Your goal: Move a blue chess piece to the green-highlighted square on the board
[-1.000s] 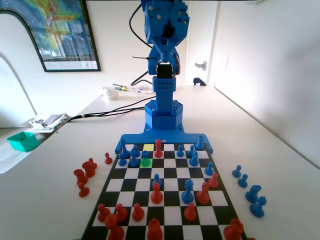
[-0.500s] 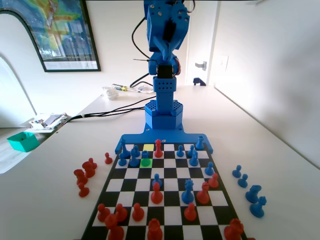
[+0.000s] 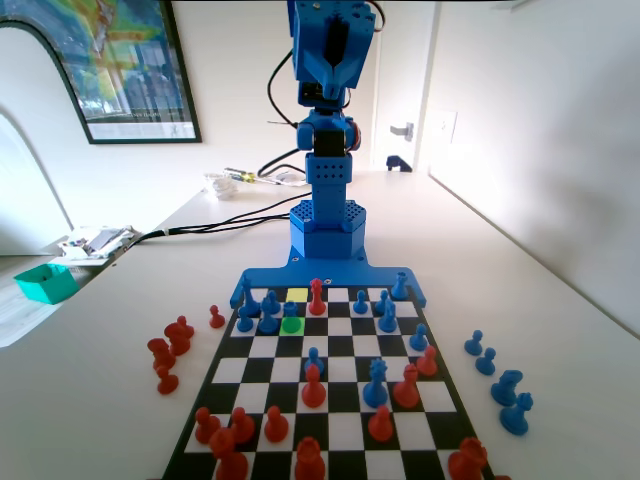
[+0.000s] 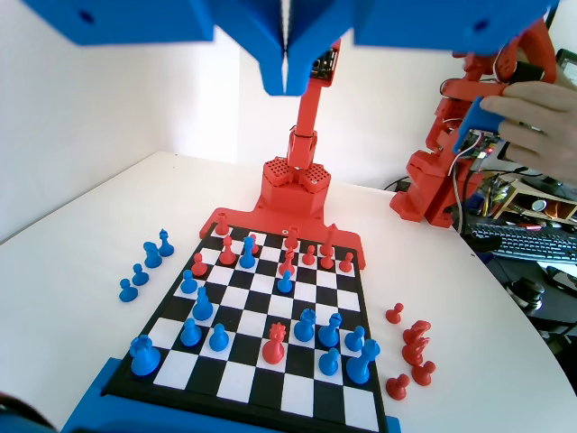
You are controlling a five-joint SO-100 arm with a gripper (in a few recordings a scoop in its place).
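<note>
The surface (image 3: 560,330) is a pale tabletop carrying the board (image 3: 335,375), which fills the lower centre of the fixed view, with the blue arm's base at its far end. Captured red pieces lie off the board at the lower left of that view and blue ones at the lower right.

The arm is folded up high at the top centre of the fixed view. In the wrist view the gripper (image 4: 287,63) hangs from the top edge, its two jaws pressed together with nothing between them, looking down the whole board (image 4: 261,316).

The green-highlighted square (image 3: 291,325) sits in the second rank from the arm, left of centre in the fixed view, with a paler yellow square (image 3: 297,295) just behind it. The blue chess piece (image 3: 290,312), a short rook, appears to stand on the green square already, so the move looks essentially done.

What remains, by my judgement, is to leave cleanly: keep the gripper raised and clear of the tall red piece (image 3: 317,296) just right of the yellow square and of the blue pieces crowded left of the rook, and avoid sweeping low across that rank, where a nudge could tip the rook off its square.
</note>
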